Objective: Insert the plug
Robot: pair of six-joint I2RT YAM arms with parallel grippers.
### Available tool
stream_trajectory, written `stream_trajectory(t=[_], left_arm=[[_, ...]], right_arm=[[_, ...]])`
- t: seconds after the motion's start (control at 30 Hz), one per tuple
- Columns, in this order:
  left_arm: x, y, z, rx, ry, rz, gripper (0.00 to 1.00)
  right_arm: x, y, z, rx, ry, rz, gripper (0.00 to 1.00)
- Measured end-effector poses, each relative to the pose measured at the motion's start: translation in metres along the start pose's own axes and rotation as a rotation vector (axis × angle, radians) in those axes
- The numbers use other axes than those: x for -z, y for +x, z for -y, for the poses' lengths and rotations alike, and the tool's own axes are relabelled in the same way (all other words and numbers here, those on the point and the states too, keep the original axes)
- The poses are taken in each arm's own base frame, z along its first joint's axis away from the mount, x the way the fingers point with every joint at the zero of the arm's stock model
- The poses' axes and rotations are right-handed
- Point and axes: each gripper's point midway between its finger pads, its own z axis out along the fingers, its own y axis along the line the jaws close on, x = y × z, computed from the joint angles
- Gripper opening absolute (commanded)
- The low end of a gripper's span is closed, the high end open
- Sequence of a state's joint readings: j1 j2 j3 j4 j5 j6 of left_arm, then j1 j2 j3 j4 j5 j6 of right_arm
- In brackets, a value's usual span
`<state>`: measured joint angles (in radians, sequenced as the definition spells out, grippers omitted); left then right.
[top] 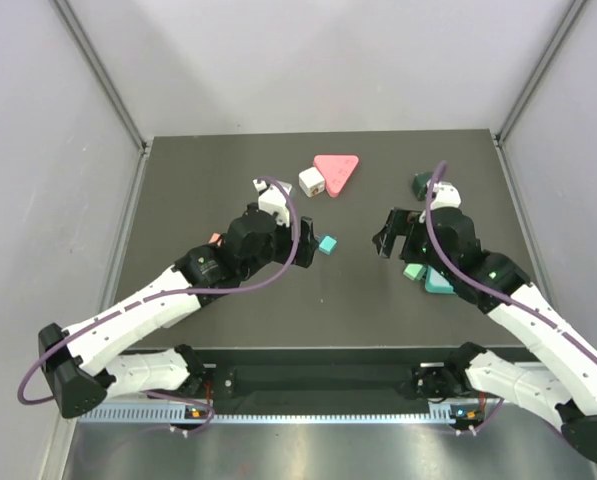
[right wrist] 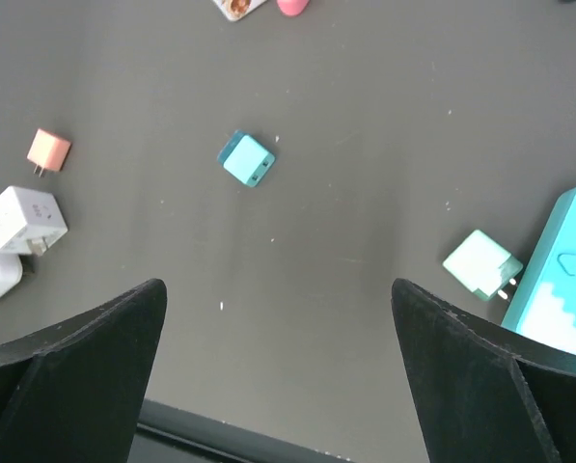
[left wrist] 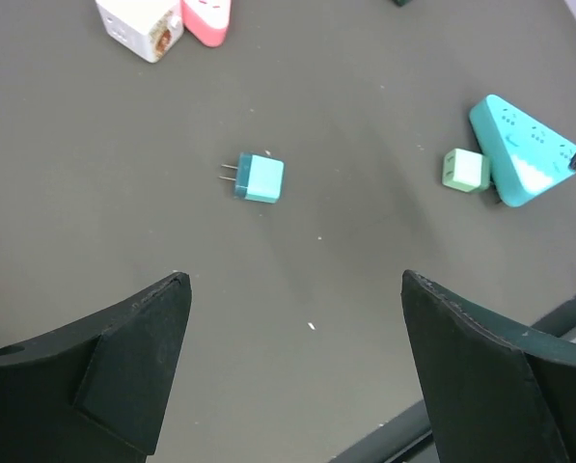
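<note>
Teal and square-bodied, the plug lies alone on the dark table, near the middle of the overhead view. In the left wrist view it sits just above centre, with its two metal prongs pointing toward the left edge of the frame. Nothing touches it.

The left gripper hangs just to the plug's left in the overhead view. It is released, its black fingers spread wide with only bare table between them. The right gripper, right of centre and well apart from the plug, is likewise released and holds nothing.

A teal triangular socket block lies at lower right by the right arm, with a pale green plug just beside its left edge. At upper middle, a pink triangular block sits right beside a white cube plug. A small orange plug and a white adapter show at the left of the right wrist view.
</note>
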<state>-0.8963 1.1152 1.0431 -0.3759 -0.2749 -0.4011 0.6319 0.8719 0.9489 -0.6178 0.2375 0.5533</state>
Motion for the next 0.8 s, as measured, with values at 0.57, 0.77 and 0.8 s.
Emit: stream_trajectory(t=[0.57,0.77,0.8], left_arm=[[-0.013,0.06,-0.033,-0.134,-0.089,-0.166,0.94],[-0.01,0.065,-0.033,-0.142,-0.08,-0.194,0.94],[-0.009,0.065,-0.034,-0.143,-0.083,-0.193,0.94]], right_arm=[[-0.129,-0.052,0.155,0.014,0.504,0.006,0.98],[-0.202,-0.075,0.205,0.058,0.459,-0.054,0.95],[-0.211,-0.077,0.207,0.081,0.439,-0.061,0.95]])
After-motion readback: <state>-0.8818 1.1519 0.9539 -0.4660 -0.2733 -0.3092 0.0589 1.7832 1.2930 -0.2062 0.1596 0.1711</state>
